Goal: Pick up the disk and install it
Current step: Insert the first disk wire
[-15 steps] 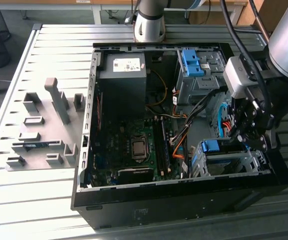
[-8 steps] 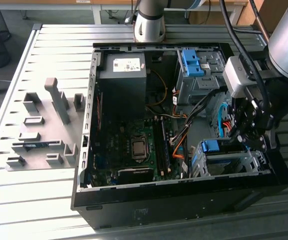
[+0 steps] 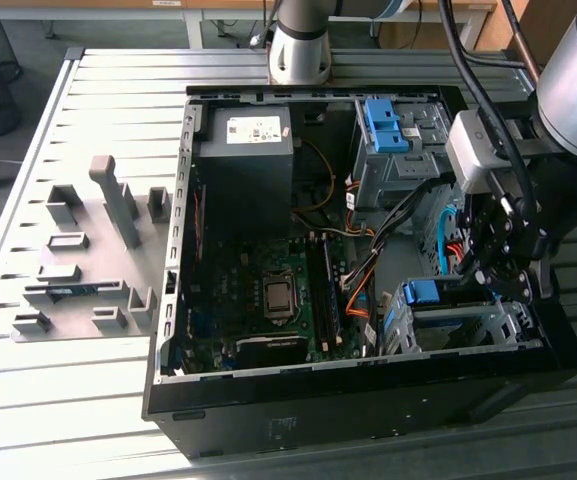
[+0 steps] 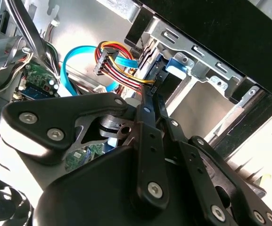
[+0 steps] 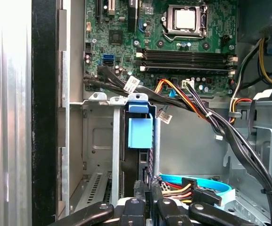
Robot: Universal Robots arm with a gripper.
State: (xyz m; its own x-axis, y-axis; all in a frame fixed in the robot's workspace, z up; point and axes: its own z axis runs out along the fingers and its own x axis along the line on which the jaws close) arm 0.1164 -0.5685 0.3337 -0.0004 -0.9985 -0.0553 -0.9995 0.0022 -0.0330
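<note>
An open desktop computer case [image 3: 368,400] lies on its side on a slatted metal table [image 3: 68,380], its inside facing up. In the exterior view, the robot arm's black gripper [image 3: 496,262] reaches down into the case at the exterior view's right, just above a grey metal drive cage [image 3: 458,325] near the case's front edge.

The disk [image 3: 423,292] stands on edge in that cage, its blue plastic carrier tab showing at the top. In the first wrist view the disk [image 5: 139,132] sits in a slot of the cage [image 5: 98,136], with the blue tab level with the cage's top rim and the dark body of the drive running down toward the gripper [image 5: 147,197]. The black fingers [image 5: 133,209] lie close together at the drive's near end, but whether they grip it or merely rest against it cannot be told. In the second wrist view the gripper [image 4: 152,101] points into the cage [image 4: 206,70], its thin fingers [image 4: 147,141] nearly parallel and close against the blue edge of the disk [image 4: 173,66].

A bundle of red, yellow and black wires [image 4: 114,61] and a light blue flat cable [image 4: 74,59] run beside the gripper. Beyond the cage lies the green motherboard [image 5: 173,42] with its processor socket [image 5: 185,19]. A second blue bracket [image 3: 383,125] sits in an upper bay, and a black power supply [image 3: 248,170] with a white sticker fills a far corner. Grey fixtures [image 3: 88,260] stand on the table at the exterior view's left.
</note>
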